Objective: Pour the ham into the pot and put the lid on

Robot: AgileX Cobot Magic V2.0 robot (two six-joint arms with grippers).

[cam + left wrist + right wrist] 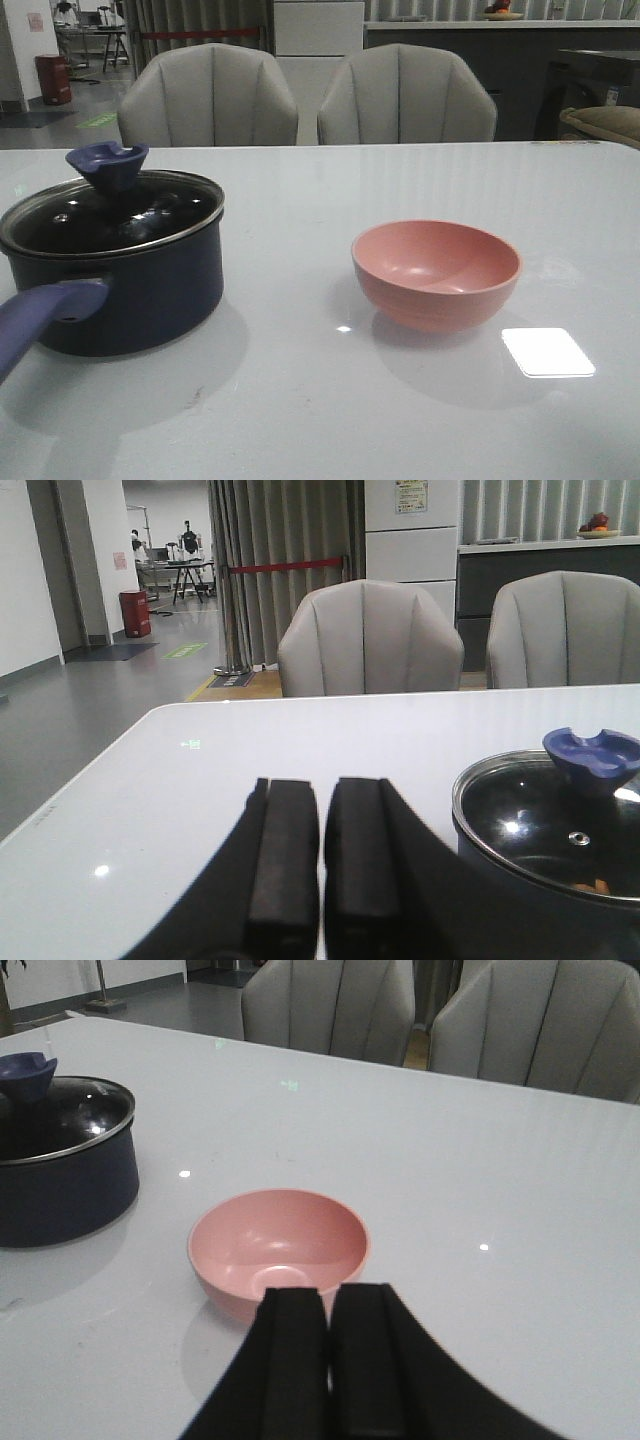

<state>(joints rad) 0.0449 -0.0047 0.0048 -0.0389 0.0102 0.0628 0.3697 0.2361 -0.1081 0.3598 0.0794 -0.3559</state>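
Note:
The dark navy pot [150, 290] stands at the table's left, its blue-purple handle [40, 315] pointing toward the front. The glass lid [110, 215] with its blue knob [108, 165] sits on the pot. In the left wrist view, a few small orange ham pieces [595, 885] show through the lid [540, 820]. The pink bowl [436, 272] stands empty at centre right. My left gripper [322, 790] is shut and empty, beside the pot [520, 910] and apart from it. My right gripper [330, 1295] is shut and empty, just short of the bowl [275, 1240]. Neither gripper shows in the front view.
Two grey chairs [210, 100] stand behind the table's far edge. A bright light reflection [547, 352] lies on the glossy white tabletop [300, 400] in front of the bowl.

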